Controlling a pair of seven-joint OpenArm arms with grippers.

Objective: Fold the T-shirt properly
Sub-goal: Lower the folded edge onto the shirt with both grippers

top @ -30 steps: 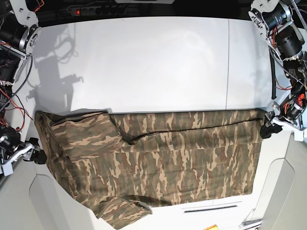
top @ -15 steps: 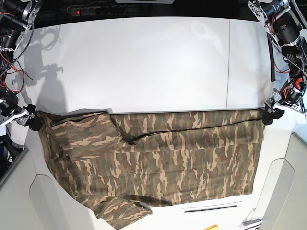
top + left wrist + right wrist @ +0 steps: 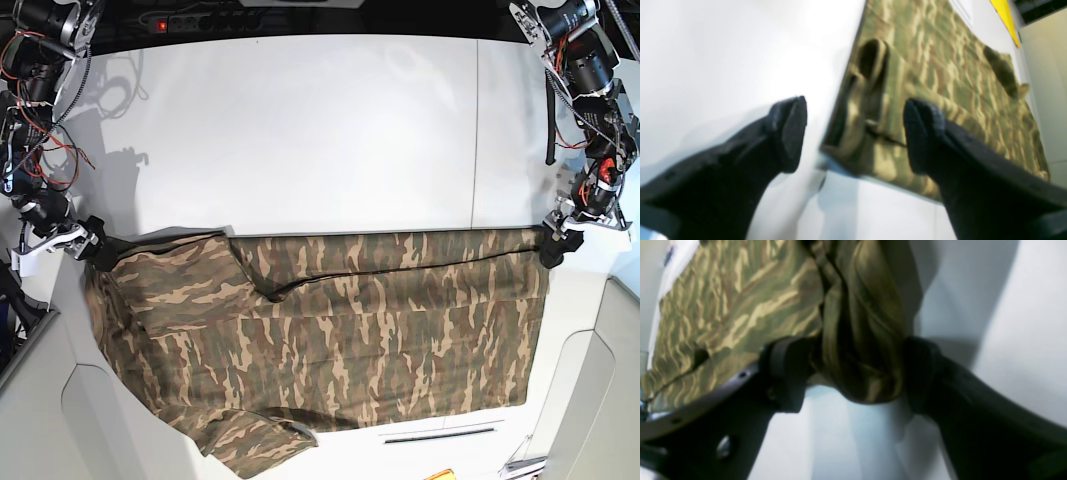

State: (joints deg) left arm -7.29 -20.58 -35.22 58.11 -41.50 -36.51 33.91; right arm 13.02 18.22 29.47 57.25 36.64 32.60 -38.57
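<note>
Evidently both arms had moved only a little over the last second, close to the T-shirt's far corners, their claws widening on the way. That suggests the next fold is being set up, not yet begun. The shirt lay spread on the table (image 3: 300, 130), its near hem lying flat. The left gripper (image 3: 855, 133) stood wide at the shirt's far corner, one finger over the cloth, gripping nothing. The right gripper (image 3: 857, 373) was equally wide, a bunched fold of shirt filling the gap between its fingers; whether it pinched the cloth I cannot tell.
</note>
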